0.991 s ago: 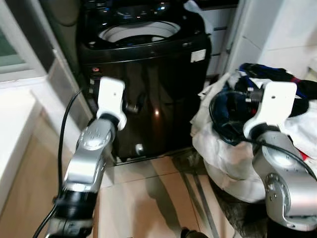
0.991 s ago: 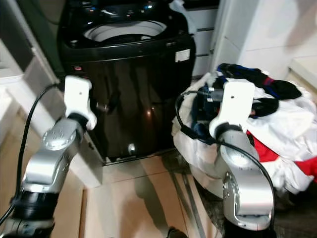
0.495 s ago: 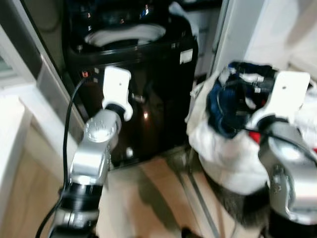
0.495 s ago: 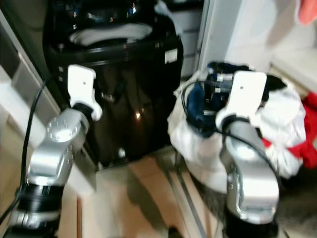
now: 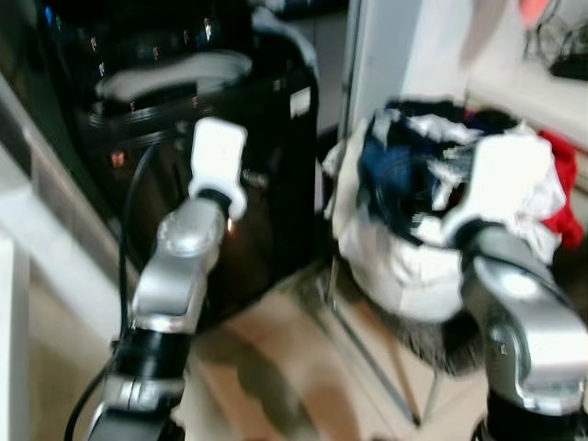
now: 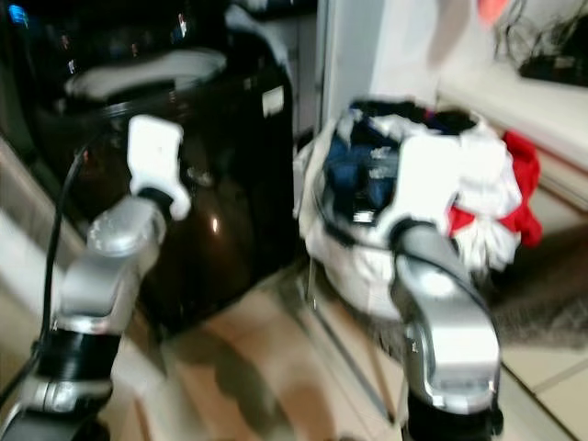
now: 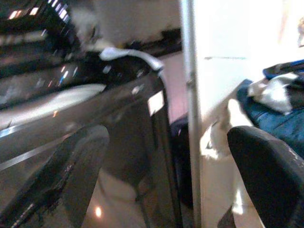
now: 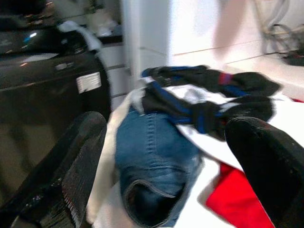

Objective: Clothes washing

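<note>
Right gripper (image 8: 164, 156), fingers spread apart, lines up on the jeans (image 8: 152, 156) atop the laundry pile (image 5: 432, 211), left gripper (image 7: 166, 175) also apart by the washer (image 5: 184, 138); next, reach down and grab.

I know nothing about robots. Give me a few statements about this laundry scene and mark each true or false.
1. The washer is black. True.
2. The laundry pile lies to the washer's left. False: it lies to its right.
3. The right gripper has its fingers spread open. True.
4. The left gripper is clamped on a red shirt. False: it is open and holds nothing.
5. Blue jeans are in the pile. True.
</note>
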Controlling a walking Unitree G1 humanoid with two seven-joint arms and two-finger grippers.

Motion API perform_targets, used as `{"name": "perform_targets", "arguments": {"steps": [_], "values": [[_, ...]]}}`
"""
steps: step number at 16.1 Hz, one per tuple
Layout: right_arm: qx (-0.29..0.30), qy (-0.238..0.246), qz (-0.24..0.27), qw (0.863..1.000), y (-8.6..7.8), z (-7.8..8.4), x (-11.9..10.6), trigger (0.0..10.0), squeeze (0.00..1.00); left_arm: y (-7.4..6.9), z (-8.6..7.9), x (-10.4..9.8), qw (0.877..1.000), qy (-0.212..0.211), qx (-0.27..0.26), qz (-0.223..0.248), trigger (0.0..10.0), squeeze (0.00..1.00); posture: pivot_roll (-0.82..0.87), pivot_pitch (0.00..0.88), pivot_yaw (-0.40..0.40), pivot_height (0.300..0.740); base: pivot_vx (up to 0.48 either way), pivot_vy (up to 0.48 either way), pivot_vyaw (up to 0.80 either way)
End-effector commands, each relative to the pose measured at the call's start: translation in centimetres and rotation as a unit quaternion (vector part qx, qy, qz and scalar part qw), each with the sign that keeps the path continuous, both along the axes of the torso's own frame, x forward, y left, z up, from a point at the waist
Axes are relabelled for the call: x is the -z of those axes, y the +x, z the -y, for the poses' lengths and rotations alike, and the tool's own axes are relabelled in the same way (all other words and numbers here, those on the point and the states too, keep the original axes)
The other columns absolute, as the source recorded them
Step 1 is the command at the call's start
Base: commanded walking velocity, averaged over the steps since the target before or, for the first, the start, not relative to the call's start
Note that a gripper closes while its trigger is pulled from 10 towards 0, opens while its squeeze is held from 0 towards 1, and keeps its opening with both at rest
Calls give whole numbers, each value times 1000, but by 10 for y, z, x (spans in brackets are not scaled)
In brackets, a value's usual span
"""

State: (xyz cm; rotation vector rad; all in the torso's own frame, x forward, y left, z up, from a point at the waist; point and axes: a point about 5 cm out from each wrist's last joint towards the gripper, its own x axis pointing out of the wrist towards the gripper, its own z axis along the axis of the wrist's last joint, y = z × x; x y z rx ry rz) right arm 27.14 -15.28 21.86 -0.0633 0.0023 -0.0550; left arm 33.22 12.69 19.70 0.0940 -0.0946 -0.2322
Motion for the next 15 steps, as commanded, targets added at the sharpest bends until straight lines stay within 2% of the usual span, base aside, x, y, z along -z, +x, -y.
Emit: {"name": "perform_targets", "arguments": {"steps": [1, 3, 4, 10, 15], "values": [[2, -15, -5, 1000, 2, 5, -1, 10000, 0, 0, 3, 1, 1000, -6, 6, -8, 10000, 0, -78, 0, 70, 740, 0, 0, 0], [-17, -22, -4, 1000, 7, 4, -3, 10000, 0, -2, 2, 0, 1000, 13, 13, 6, 10000, 0, -66, 0, 58, 740, 0, 0, 0], [-22, -22, -5, 1000, 9, 3, -3, 10000, 0, -3, 1, -1, 1000, -3, 11, 4, 10000, 0, -58, 0, 51, 740, 281, 0, 0], [-37, -16, 7, 999, 15, 0, -5, 10000, 0, -4, -9, -3, 1000, -6, -1, 5, 10000, 0, -41, 0, 43, 740, 301, 0, 0], [-52, -42, 4, 998, 14, -3, -2, 10000, 0, -7, -6, -1, 1000, -6, 5, 3, 10000, 0, -37, 0, 39, 740, 305, 0, 0]]}}
